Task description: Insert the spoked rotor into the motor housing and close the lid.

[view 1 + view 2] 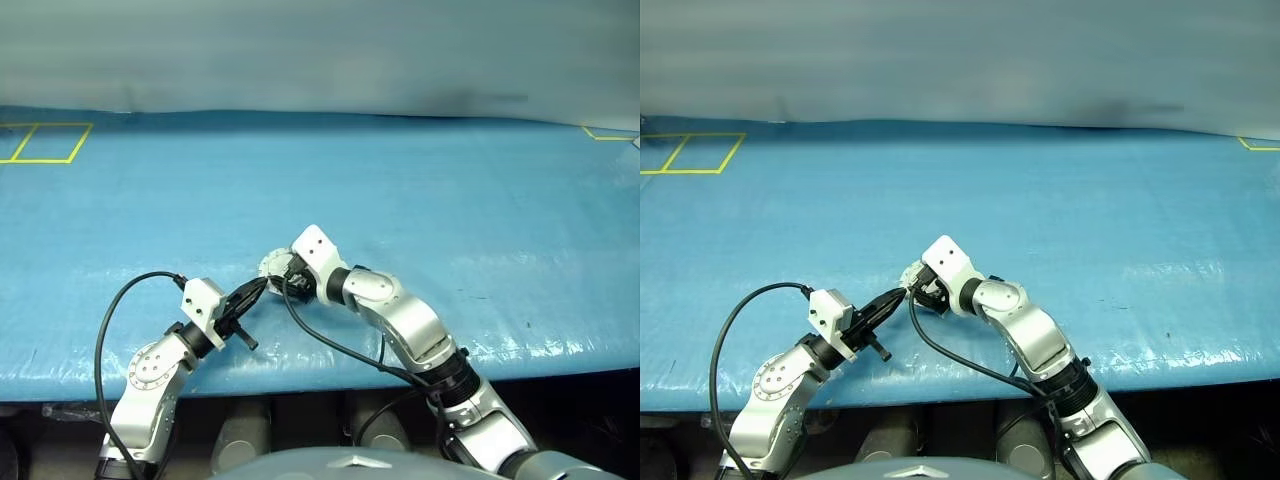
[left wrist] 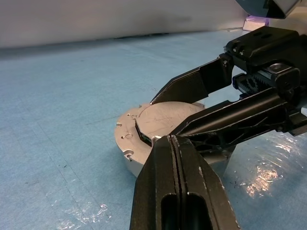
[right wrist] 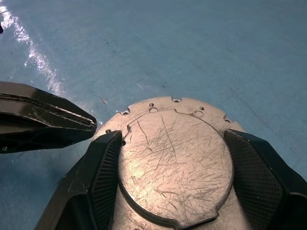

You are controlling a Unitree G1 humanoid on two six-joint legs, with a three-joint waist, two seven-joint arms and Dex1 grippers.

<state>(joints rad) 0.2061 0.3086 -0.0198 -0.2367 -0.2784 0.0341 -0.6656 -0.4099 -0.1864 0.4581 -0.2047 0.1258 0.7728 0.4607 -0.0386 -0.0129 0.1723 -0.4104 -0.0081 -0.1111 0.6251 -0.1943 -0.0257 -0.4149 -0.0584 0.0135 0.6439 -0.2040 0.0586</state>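
Motor housing (image 3: pixel 175 163) lid (image 3: pixel 168 143) down; right gripper (image 3: pixel 168 177) straddling rim, left gripper (image 2: pixel 175 158) clenched empty alongside. Press lid flat, squeeze evenly.

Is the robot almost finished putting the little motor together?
Nearly, it seems. The lid lies flat on top of the motor housing, so closing looks done; the wheel can't be seen, presumably inside. Right now the right gripper has its fingers at either side of the lid, while the shut left gripper has its tip at the housing's edge. What's left: letting go and backing away.
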